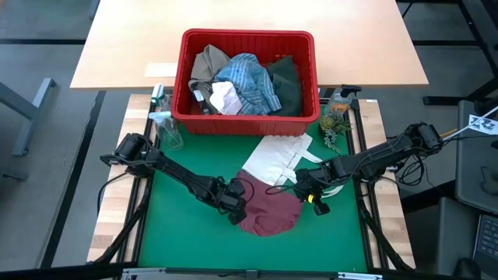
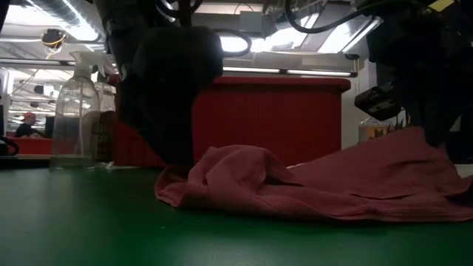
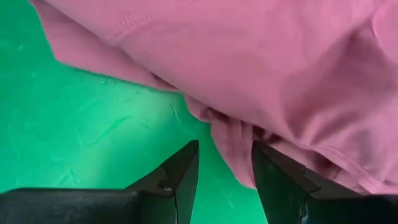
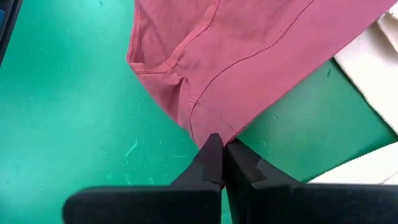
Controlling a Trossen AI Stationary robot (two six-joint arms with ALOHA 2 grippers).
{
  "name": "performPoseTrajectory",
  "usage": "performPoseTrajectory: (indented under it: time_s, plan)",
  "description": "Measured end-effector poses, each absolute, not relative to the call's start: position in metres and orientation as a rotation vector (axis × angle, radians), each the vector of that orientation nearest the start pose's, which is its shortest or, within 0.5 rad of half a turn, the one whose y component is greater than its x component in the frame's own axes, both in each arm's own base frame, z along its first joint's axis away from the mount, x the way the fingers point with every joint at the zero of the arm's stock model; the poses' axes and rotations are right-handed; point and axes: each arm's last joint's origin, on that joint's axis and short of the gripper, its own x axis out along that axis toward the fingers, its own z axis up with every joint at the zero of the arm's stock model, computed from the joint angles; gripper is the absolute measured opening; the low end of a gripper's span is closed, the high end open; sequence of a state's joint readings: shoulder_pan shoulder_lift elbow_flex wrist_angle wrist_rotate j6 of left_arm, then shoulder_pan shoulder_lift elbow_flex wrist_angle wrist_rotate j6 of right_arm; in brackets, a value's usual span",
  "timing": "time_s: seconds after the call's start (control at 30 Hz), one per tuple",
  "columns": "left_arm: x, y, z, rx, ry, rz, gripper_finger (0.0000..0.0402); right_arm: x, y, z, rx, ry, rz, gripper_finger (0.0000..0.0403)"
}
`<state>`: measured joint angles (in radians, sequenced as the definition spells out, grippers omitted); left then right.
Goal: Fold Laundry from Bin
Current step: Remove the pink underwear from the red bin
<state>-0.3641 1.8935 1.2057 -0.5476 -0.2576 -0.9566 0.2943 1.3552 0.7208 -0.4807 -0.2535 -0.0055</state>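
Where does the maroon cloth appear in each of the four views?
High view: maroon cloth at lower centre on the green mat, between both grippers.
Low view: a rumpled heap across the middle and right.
Left wrist view: fills the top and right, a fold between the fingers.
Right wrist view: upper centre, its corner at the closed fingers.
Shared landmark: the green mat.

Both arms are dark, nearly black, built of slim jointed segments with black cables looping beside them. The right arm carries a small yellow mark near its wrist. The left arm has a rounded base joint. Each wrist ends in two dark, wedge-shaped fingers.
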Motion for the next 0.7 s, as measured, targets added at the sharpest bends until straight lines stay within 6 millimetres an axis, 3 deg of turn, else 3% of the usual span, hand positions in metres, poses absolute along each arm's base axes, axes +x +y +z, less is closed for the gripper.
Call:
performPoseTrajectory:
  time_s: [0.4, 0.53, 0.7]
  plan:
    - [0.345, -0.122, 0.138, -0.447, 1.108, 0.491, 0.0134, 0.226, 0.076, 0.179, -0.028, 1.129, 0.492, 0.0001]
    - [0.345, -0.121, 0.139, -0.47, 1.103, 0.515, 0.0097, 0.225, 0.076, 0.178, -0.028, 1.14, 0.491, 0.0001]
    - [0.345, -0.121, 0.139, -0.479, 1.105, 0.514, 0.0022, 0.225, 0.076, 0.178, -0.028, 1.144, 0.491, 0.0001]
